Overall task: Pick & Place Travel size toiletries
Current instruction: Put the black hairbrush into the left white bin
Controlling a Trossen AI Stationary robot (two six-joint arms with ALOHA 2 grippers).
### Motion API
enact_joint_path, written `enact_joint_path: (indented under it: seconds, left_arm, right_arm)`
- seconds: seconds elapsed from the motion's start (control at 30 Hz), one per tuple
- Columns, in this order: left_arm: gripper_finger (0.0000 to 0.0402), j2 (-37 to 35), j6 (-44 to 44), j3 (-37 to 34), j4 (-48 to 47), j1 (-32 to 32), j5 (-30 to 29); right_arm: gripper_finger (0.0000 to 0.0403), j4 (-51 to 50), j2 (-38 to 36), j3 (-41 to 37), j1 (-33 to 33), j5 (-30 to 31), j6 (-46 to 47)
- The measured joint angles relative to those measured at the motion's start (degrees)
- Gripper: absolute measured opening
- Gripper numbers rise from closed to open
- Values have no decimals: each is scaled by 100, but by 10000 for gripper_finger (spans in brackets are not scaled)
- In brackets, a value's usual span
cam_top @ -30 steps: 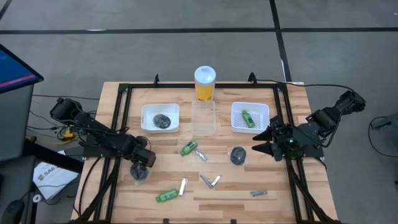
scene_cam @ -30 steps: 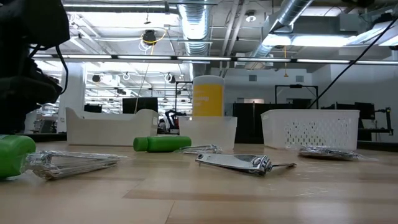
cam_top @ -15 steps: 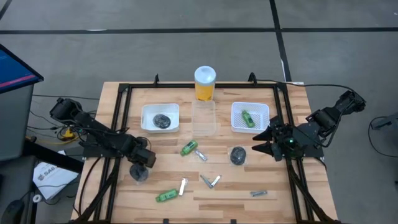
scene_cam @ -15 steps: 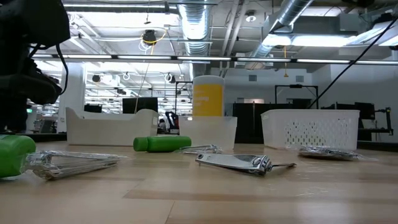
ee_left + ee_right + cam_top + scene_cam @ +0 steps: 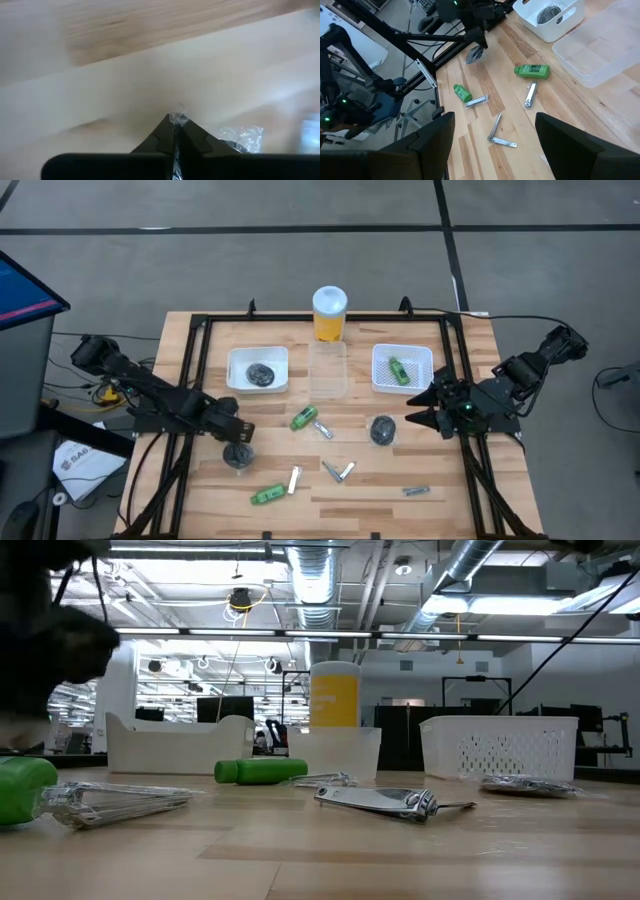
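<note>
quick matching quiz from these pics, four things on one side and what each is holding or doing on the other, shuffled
Column A
1. left hand
2. right hand
3. white tray
4. white basket

Column B
a. holds a green bottle
b. open, holding nothing
c. shut on the wrapped dark pot
d. holds a second dark pot

Pairs: 1-c, 2-b, 3-d, 4-a
</note>
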Motion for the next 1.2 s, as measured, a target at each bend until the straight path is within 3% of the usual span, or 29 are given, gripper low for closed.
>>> enact_joint_path:
  seconds: [0.23, 0.37, 0.47, 0.57, 0.77, 0.97, 1.2]
  left_arm:
    - [1, -882, -15, 4, 1034, 138, -2103]
    - [1, -1244, 528, 7, 2155, 523, -3176]
    - [1, -1400, 1276, 11, 3050, 931, -3591]
    - [1, -1479, 2013, 63, 3682, 1453, -3614]
    - [1, -1447, 3189, 687, 3501, 2566, -2785]
    - [0, -1215, 3729, 1420, 1906, 3389, -2404]
    - [0, -755, 4013, 1628, 517, 3994, -2286]
  right_arm:
    - [270, -3, -1, 0, 0, 0, 2]
    - [270, -1, -1, 0, -2, 0, 4]
    - [270, 0, -1, 0, -2, 0, 4]
    - [270, -2, -1, 0, -2, 0, 14]
    - [270, 0, -1, 0, -2, 0, 13]
    - [270, 0, -1, 0, 2, -2, 13]
    - [270, -9, -1, 2, 0, -11, 4]
